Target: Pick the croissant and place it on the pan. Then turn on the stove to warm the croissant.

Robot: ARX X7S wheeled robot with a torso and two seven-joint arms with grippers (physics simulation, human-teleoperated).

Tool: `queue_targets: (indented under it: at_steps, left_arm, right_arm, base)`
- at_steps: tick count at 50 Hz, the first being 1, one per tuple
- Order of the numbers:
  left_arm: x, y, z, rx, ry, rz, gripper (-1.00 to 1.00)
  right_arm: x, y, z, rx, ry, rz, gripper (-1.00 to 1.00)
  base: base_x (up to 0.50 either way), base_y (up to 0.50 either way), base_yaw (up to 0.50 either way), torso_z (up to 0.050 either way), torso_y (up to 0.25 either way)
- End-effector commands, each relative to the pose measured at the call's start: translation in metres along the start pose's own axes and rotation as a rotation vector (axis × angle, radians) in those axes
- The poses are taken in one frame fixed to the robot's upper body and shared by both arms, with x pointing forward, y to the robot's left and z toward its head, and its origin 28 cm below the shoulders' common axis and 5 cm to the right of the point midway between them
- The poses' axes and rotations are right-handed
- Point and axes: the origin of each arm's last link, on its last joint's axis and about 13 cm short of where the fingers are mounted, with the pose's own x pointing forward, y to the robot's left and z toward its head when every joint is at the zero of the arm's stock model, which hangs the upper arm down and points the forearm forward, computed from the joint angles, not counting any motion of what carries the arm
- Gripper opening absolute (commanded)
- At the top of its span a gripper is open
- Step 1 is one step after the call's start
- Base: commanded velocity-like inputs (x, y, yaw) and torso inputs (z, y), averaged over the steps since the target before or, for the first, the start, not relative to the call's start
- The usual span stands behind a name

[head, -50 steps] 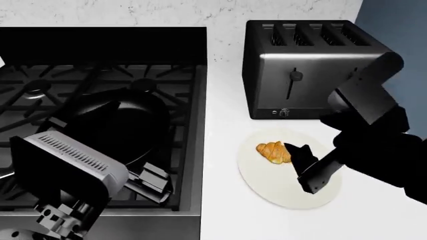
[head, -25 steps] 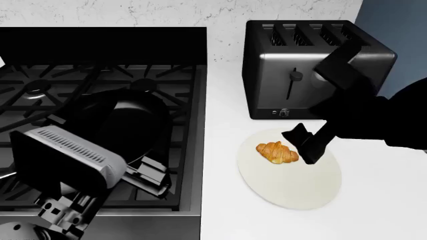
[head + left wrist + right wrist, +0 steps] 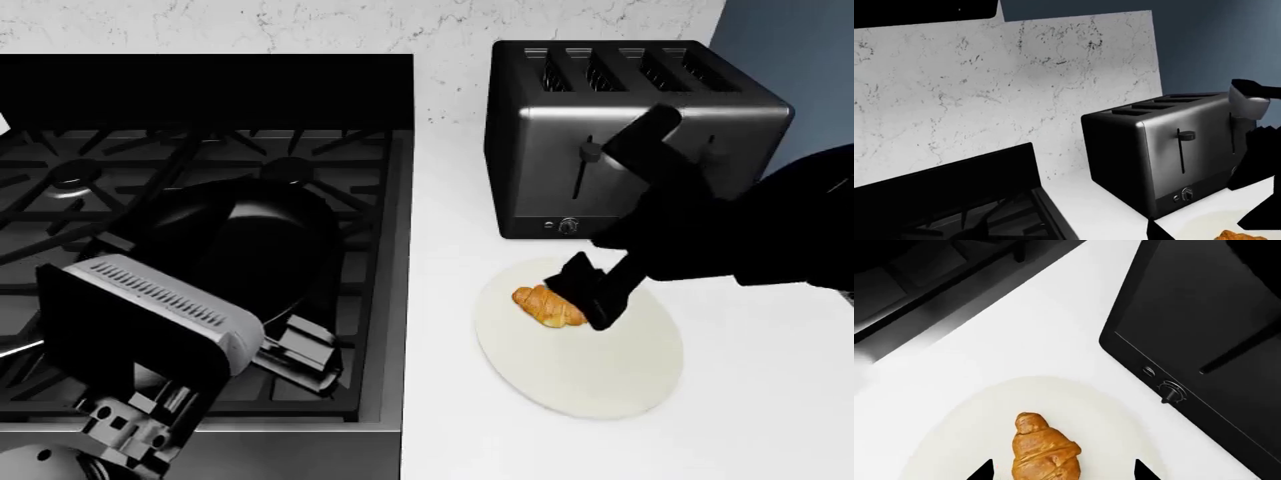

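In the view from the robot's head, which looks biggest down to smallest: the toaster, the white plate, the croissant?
1. Steel-and-black four-slot toaster, though it stands farther back.
2. Flat round white plate, clearly smaller in the picture.
3. Small golden-brown croissant, by far the smallest, lying on the plate.

Stove (image 3: 200, 250) at left, pan (image 3: 247, 250) on its grates. Surface (image 3: 441, 400) right of stove. Toaster (image 3: 614, 130) far right, against back wall. Plate (image 3: 587, 370) near side of toaster; croissant (image 3: 545, 304) on plate's far-left part.
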Motion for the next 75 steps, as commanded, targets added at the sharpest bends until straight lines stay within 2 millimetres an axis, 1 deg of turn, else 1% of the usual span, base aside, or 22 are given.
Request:
queue_targets:
  at_steps: [1, 8, 15, 16, 54, 66, 75]
  left_arm:
    - [0.002, 0.000, -0.005, 0.007, 0.009, 0.001, 1.00]
    - [0.001, -0.001, -0.004, 0.015, 0.010, 0.001, 1.00]
    - [-0.001, 0.000, -0.004, 0.019, 0.011, 0.005, 1.00]
    - [-0.002, 0.000, -0.004, 0.017, 0.013, 0.009, 1.00]
    - [-0.003, 0.000, -0.004, 0.023, 0.016, 0.015, 1.00]
    - [-0.006, -0.001, -0.001, 0.021, 0.014, 0.016, 1.00]
    - [-0.006, 0.000, -0.002, 0.022, 0.016, 0.016, 1.00]
  right_arm:
    - [0.008, -0.004, -0.002, 0.073, 0.002, 0.043, 1.00]
    - [0.017, -0.004, -0.009, 0.072, 0.013, 0.048, 1.00]
    - [0.025, -0.002, -0.012, 0.066, 0.018, 0.072, 1.00]
    - [0.034, -0.001, -0.013, 0.053, 0.025, 0.082, 1.00]
    - [0.049, -0.001, -0.024, 0.052, 0.055, 0.088, 1.00]
    - [0.048, -0.001, -0.025, 0.048, 0.065, 0.084, 1.00]
    - [0.052, -0.001, -0.025, 0.048, 0.068, 0.076, 1.00]
  base:
    - [0.00, 0.00, 0.00, 0.000, 0.000]
    - [0.00, 0.00, 0.00, 0.000, 0.000]
    - [0.00, 0.00, 0.00, 0.000, 0.000]
    - [0.00, 0.00, 0.00, 0.000, 0.000]
    - [0.00, 0.00, 0.00, 0.000, 0.000]
    - [0.00, 0.00, 0.00, 0.000, 0.000]
    - [0.00, 0.00, 0.00, 0.000, 0.000]
